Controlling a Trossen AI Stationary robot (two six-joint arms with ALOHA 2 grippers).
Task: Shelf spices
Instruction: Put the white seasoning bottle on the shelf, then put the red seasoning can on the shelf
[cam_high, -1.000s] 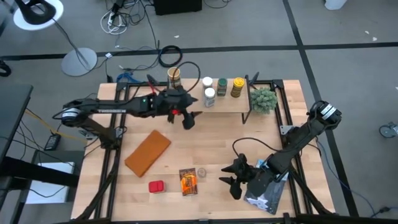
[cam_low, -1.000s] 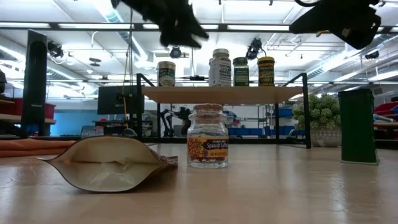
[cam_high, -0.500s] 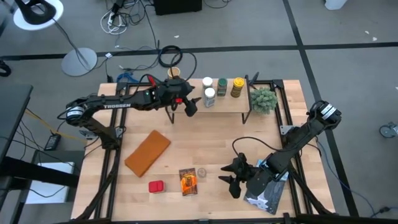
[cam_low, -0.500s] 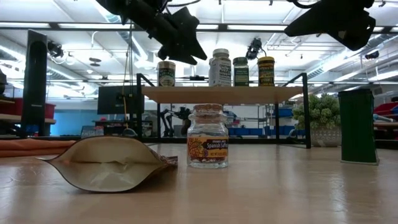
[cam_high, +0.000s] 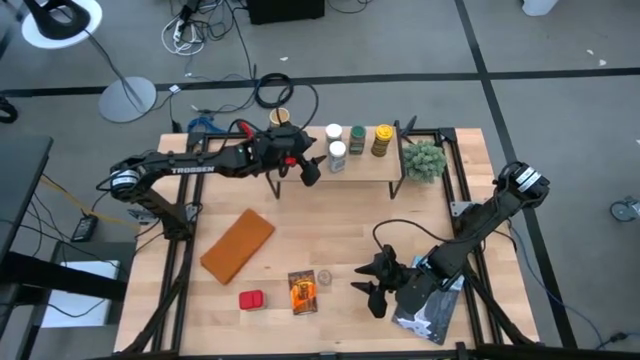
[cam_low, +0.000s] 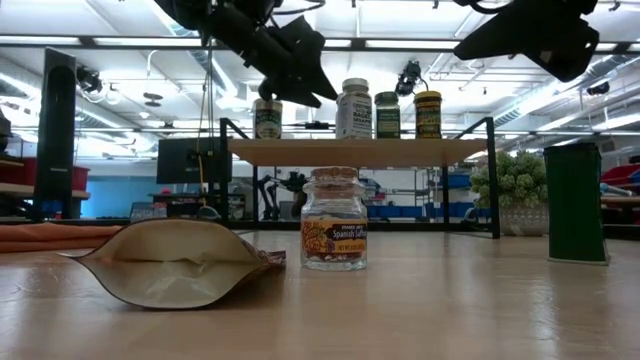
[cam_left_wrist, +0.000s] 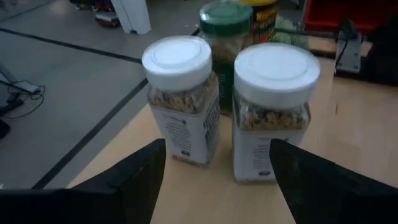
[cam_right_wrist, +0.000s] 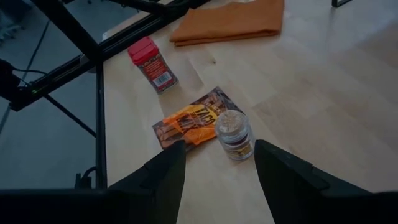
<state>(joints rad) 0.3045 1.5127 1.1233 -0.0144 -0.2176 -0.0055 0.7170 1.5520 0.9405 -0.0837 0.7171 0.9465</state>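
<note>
the left gripper (cam_high: 309, 170) hovers over the shelf (cam_high: 375, 166), fingers spread apart with nothing between them, just beside the two white-lidded jars (cam_left_wrist: 180, 99) that stand upright on the light top board, lids up, long axes vertical. through the left wrist camera both white lids face the lens, seasoning showing through the clear walls; small print runs down their labels but it is too fine to read. behind them the green-lidded jar (cam_left_wrist: 227, 28) stands upright, and the yellow-lidded jar (cam_high: 382, 141) sits next along the board, also upright. at the board's left end the tan cylinder (cam_high: 281, 122) stands on end too. down at table level, the small cork-topped jar (cam_low: 333, 218) stands upright on the tabletop (cam_high: 340, 225), its label reading "spanish saffron". touching it lies the orange packet (cam_high: 303, 292), flat on the wood, long axis running toward the front edge; its lettering reads "taco". the red tin (cam_high: 251, 299) lies just beside the packet on its left, and the flat orange-brown slab (cam_high: 237, 245) rests diagonally further back. the right gripper (cam_high: 377, 285) hangs near the cork-topped jar, fingers parted and empty, above the front right of the table. a small green plant (cam_high: 424, 159) sits by the shelf's right end.
</note>
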